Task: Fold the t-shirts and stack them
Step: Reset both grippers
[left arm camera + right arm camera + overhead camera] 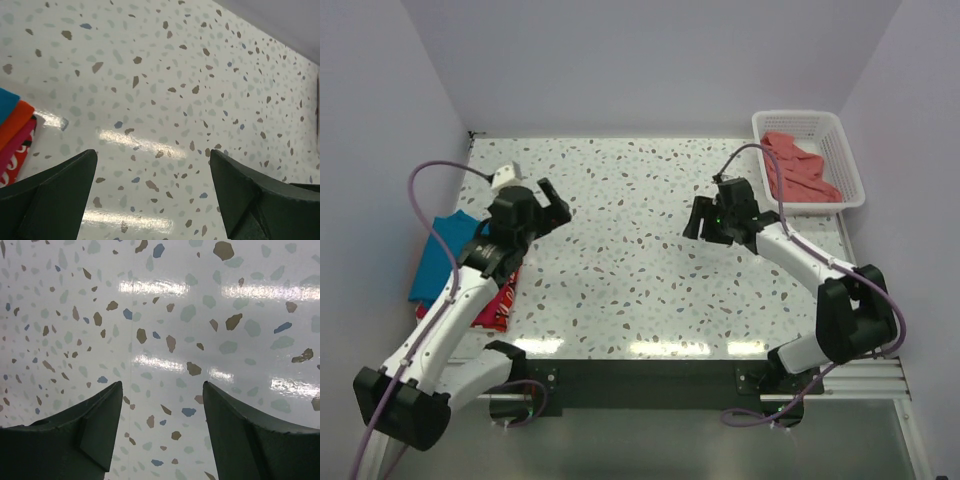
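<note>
A folded stack of t-shirts lies at the table's left edge, the teal-blue shirt (433, 255) on top and a patterned red one (490, 305) at the bottom. The left wrist view shows the stack's corner in layers: teal-blue (6, 102), bright orange (16, 122), magenta, patterned red. A crumpled salmon-pink shirt (802, 170) fills the white basket (800, 116). My left gripper (558, 203) (153, 165) hangs open just right of the stack, holding nothing. My right gripper (695, 220) (162, 390) is open over bare table, left of the basket.
The speckled terrazzo table (640, 260) lies between the two arms. White walls close in the back and both sides. The basket stands in the far right corner. A pale purple cable loops above each arm.
</note>
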`<action>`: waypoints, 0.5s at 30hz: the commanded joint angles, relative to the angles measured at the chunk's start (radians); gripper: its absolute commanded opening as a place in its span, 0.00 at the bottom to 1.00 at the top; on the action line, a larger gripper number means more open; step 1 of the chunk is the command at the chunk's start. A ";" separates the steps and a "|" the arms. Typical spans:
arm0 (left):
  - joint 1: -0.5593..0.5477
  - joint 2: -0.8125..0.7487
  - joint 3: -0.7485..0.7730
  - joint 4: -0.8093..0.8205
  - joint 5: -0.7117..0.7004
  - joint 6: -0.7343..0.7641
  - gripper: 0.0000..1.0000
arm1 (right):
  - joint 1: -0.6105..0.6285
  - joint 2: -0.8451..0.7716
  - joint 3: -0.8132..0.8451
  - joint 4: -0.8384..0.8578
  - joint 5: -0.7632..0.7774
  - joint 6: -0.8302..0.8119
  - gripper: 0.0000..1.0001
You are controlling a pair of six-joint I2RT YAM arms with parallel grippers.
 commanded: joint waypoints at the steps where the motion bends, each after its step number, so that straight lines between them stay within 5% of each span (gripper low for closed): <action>1: -0.155 0.062 0.027 0.095 -0.119 -0.008 1.00 | 0.004 -0.098 -0.002 -0.015 0.047 -0.021 0.69; 5: -0.307 0.134 0.006 0.189 -0.115 0.004 1.00 | 0.004 -0.195 -0.015 -0.033 0.062 -0.019 0.70; 15: -0.342 0.180 -0.075 0.355 0.043 0.052 1.00 | 0.004 -0.388 -0.028 -0.119 0.189 -0.044 0.75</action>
